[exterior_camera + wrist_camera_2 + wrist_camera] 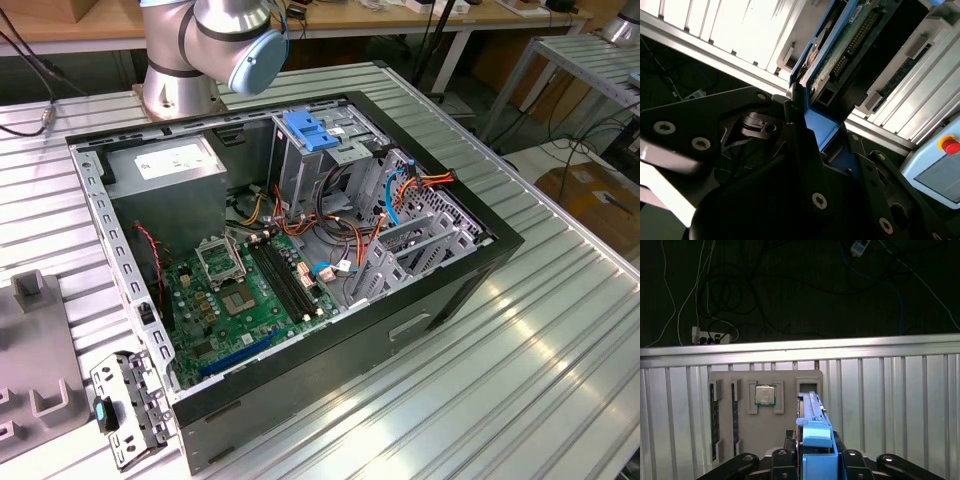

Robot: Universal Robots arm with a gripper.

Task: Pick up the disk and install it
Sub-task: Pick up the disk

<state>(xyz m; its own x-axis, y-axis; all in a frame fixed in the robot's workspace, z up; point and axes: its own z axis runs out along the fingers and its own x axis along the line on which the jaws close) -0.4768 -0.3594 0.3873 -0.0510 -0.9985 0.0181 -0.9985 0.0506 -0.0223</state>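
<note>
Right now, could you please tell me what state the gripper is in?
The gripper is closed, holding the disk by its blue end.

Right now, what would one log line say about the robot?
gripper: shut on flat dark-grey disk in bright blue plastic carrier | nearby: flat grey parts tray

Grey arm (pixel 178 75) with blue-capped joint (pixel 252 55), black claw (pixel 816 460) clamped on the disk (pixel 810 405)

Ribbed metal table (pixel 520 400) with open computer case (pixel 330 385), grey tray (pixel 55 350) (bracket (pixel 128 408) beside it).
</note>
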